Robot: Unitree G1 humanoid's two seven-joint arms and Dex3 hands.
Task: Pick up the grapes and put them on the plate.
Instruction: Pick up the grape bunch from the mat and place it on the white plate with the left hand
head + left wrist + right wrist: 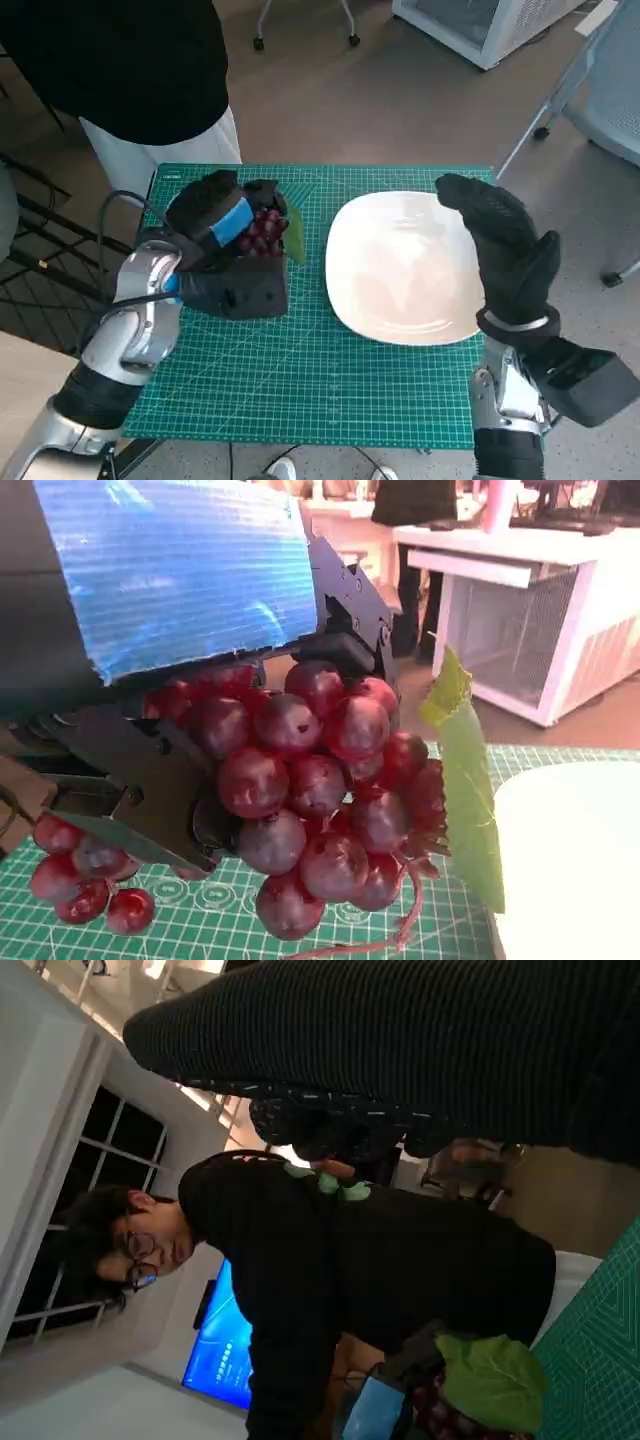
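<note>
A bunch of dark red grapes (264, 232) with a green leaf (295, 236) is held in my left hand (222, 255) above the left half of the green cutting mat (300, 380). In the left wrist view the grapes (320, 790) hang under the blue-taped hand (190, 570), lifted a little off the mat, the leaf (462, 770) on the plate side. The white plate (400, 265) lies on the right half of the mat. My right hand (505, 245) hovers over the plate's right rim, fingers spread, holding nothing.
A person in a black top (130, 60) stands just behind the table's far left edge and fills the right wrist view (380, 1260). A white cabinet (480, 25) and chair legs (560, 100) stand on the floor beyond.
</note>
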